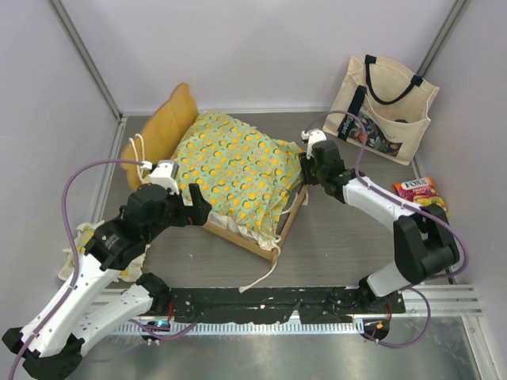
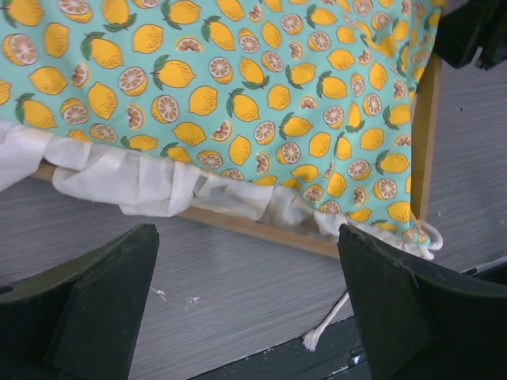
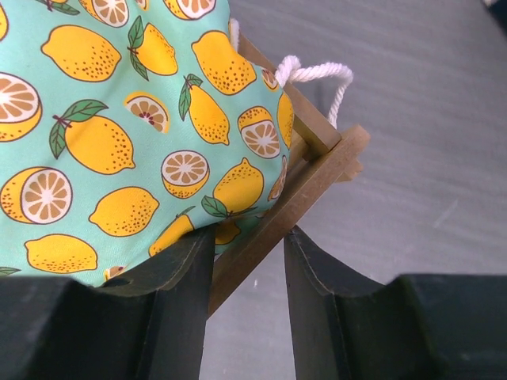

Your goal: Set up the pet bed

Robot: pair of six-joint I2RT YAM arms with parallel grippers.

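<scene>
The pet bed's light-wood frame (image 1: 234,236) stands mid-table, with its curved headboard (image 1: 170,119) at the far left. The green lemon-print cushion (image 1: 234,170) lies bunched on top of it, its cream ruffle (image 2: 135,178) hanging over the near rail (image 2: 238,224). My left gripper (image 1: 194,212) is open and empty just off that near rail, with the rail and table in view between its fingers (image 2: 249,261). My right gripper (image 1: 305,176) is at the bed's right end. It grips the frame rail (image 3: 317,178), with one finger under the cushion (image 3: 119,119) and one outside (image 3: 249,237).
A white tie cord (image 1: 265,273) trails from the bed's near corner toward the arm bases, and another loops at the right corner (image 3: 317,73). A cream tote bag (image 1: 384,103) leans at the back right. A snack packet (image 1: 420,191) lies at the right. A small ruffled pillow (image 1: 75,241) lies at the left.
</scene>
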